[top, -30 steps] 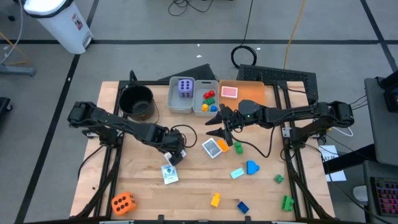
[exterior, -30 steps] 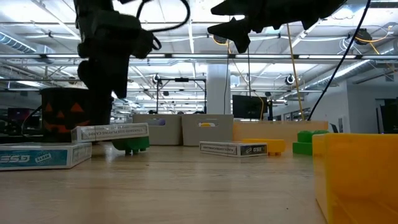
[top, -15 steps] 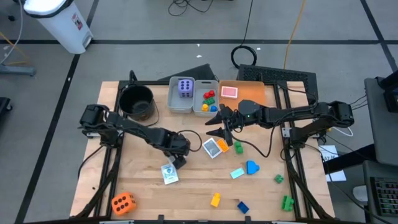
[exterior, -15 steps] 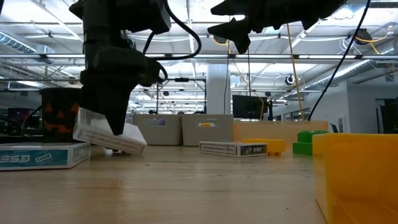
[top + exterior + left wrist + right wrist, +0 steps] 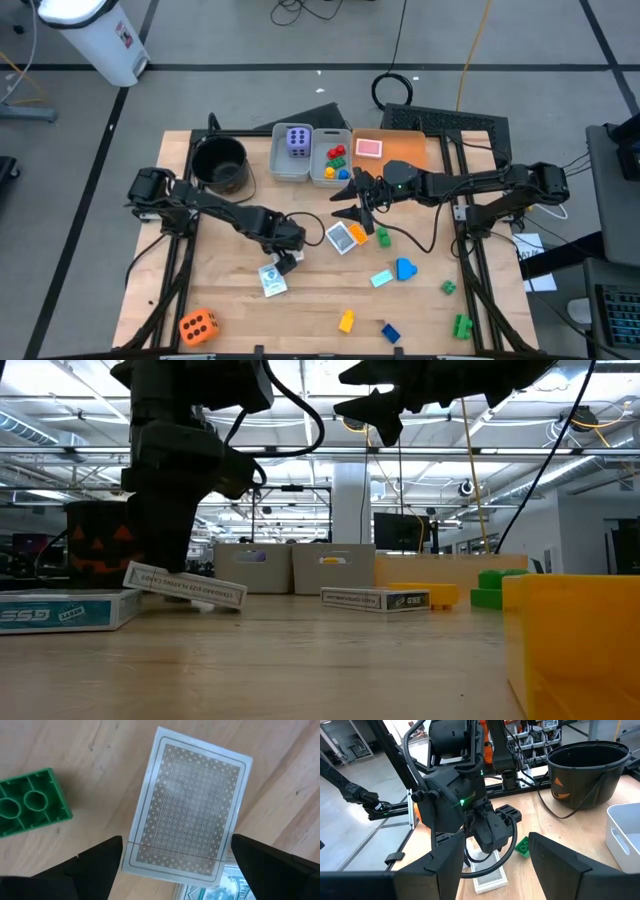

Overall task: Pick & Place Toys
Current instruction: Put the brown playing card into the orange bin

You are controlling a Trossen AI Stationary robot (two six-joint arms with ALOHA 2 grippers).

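Left hand (image 5: 175, 870) over card pack (image 5: 190, 805), fingers spread wide, grasping nothing. Pack mid-surface, one end propped on second pack (image 5: 60, 610), beside green brick (image 5: 30, 810). I judge it light, stiff, slick; pinch long edges. Right hand (image 5: 352, 201) waits near bins, half-open, empty.

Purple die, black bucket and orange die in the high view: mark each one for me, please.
purple die (image 5: 297, 139), high view, on its dotted top face.
black bucket (image 5: 219, 176), high view, on its near rim.
orange die (image 5: 197, 326), high view, on the middle of its top face.
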